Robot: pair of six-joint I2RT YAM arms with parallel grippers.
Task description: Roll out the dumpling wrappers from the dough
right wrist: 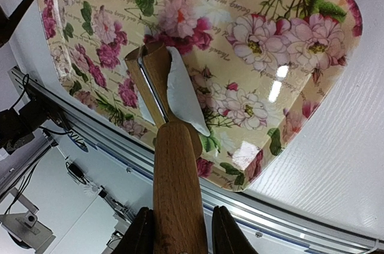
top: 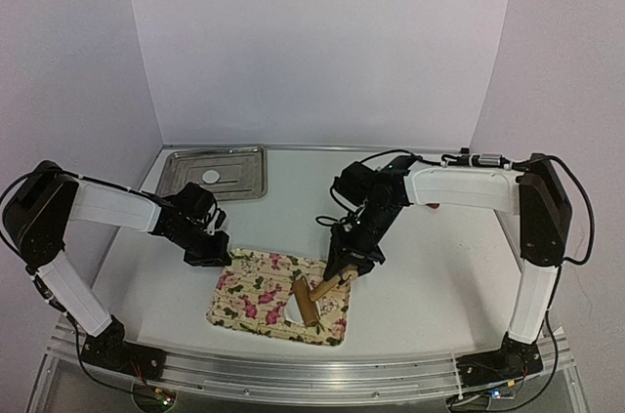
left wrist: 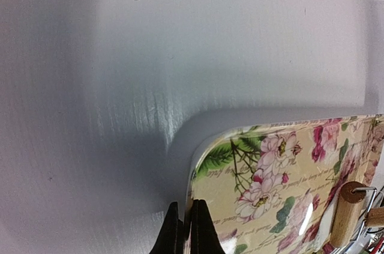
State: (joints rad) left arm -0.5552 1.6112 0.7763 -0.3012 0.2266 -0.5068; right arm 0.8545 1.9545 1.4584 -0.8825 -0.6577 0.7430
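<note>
A flowered board lies at the near middle of the table. My left gripper is shut on the rim of its left corner, and the left wrist view shows the black fingertips pinching that rim. My right gripper is shut on the wooden handle of a small rolling pin. Its roller rests on a flat white piece of dough on the board, with the same dough showing in the top view. One white dumpling wrapper lies in the metal tray.
The metal tray stands at the back left near the wall. An aluminium rail runs along the table's near edge, just below the board. Both arm bases are bolted there, and white walls close the table in at the back.
</note>
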